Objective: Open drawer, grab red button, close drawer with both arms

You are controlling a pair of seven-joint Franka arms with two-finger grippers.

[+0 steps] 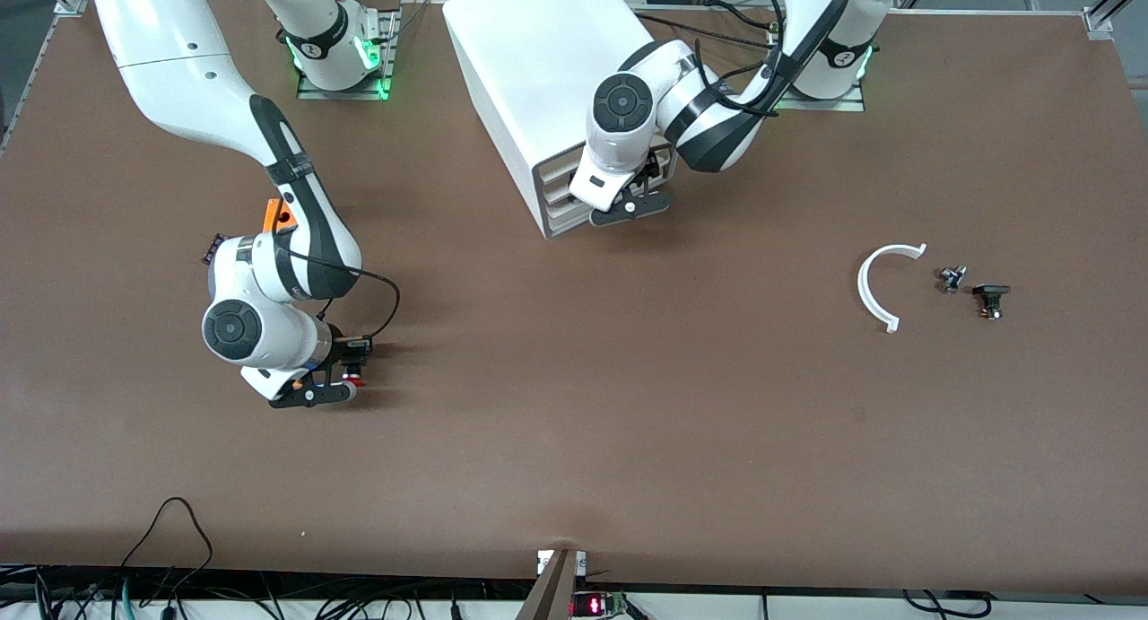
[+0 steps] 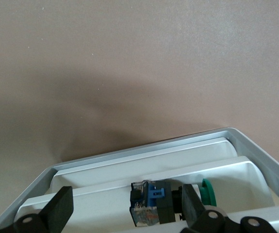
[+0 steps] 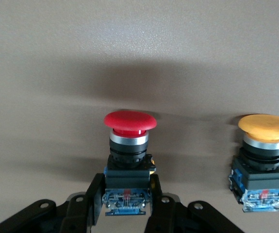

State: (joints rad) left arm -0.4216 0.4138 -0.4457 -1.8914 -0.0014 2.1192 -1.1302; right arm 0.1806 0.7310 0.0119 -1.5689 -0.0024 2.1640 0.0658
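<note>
The red-capped button (image 3: 129,121) with its black body lies low over the table toward the right arm's end. My right gripper (image 3: 127,194) is shut on its body; in the front view the gripper (image 1: 345,379) shows with the red cap (image 1: 351,383) at its tip. My left gripper (image 1: 632,209) is open and empty right in front of the white cabinet (image 1: 538,55), at the cream drawer fronts (image 1: 562,200). In the left wrist view the open gripper (image 2: 124,199) hangs over a white tray that sticks out a little and holds a blue and green part (image 2: 154,199).
An orange-yellow capped button (image 3: 265,127) lies beside the red one. Toward the left arm's end lie a white curved piece (image 1: 883,283) and two small dark parts (image 1: 951,279) (image 1: 991,299). Cables run along the table edge nearest the front camera (image 1: 170,548).
</note>
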